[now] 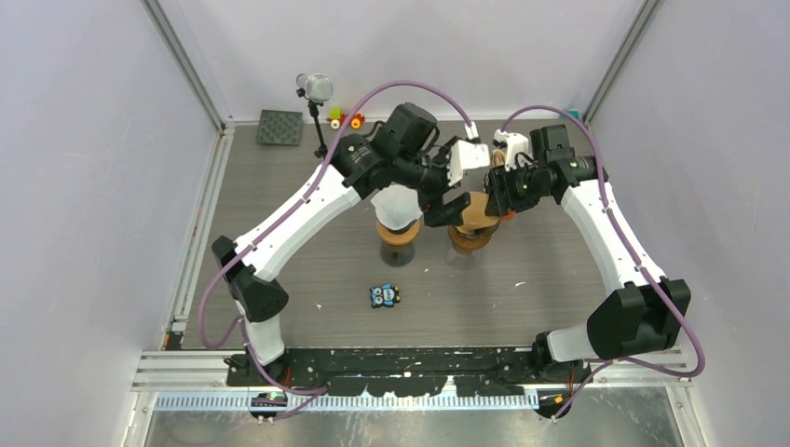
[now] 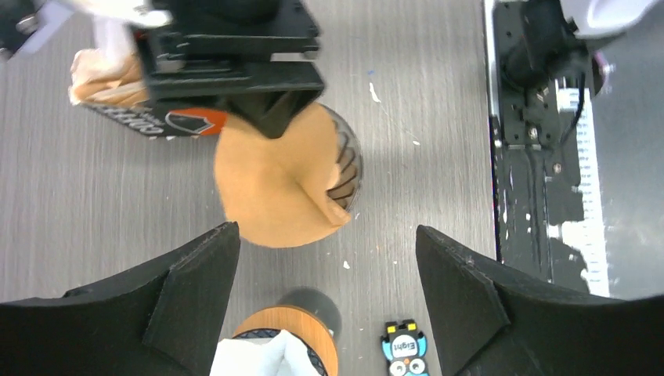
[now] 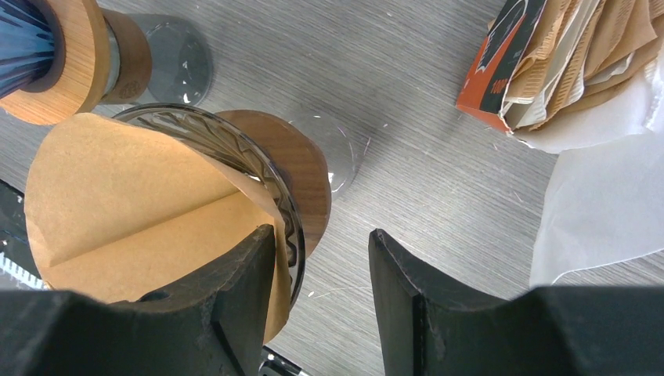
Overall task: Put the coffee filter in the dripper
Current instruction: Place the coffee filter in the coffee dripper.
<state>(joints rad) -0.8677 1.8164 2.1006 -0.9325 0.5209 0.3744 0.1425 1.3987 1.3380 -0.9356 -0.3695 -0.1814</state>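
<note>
A brown paper coffee filter sits partly in a glass dripper with a wooden collar, one side sticking up over the rim. It also shows in the left wrist view and the top view. My right gripper is open right above the dripper's rim; its left finger lies against the filter's edge and the gap between the jaws is empty. My left gripper is open wide and empty, hovering just left of the dripper.
A second dripper with a wooden collar holds a white filter. An orange box of brown filters and a loose white sheet lie behind. A small owl toy lies nearer the front. A microphone stand is at the back.
</note>
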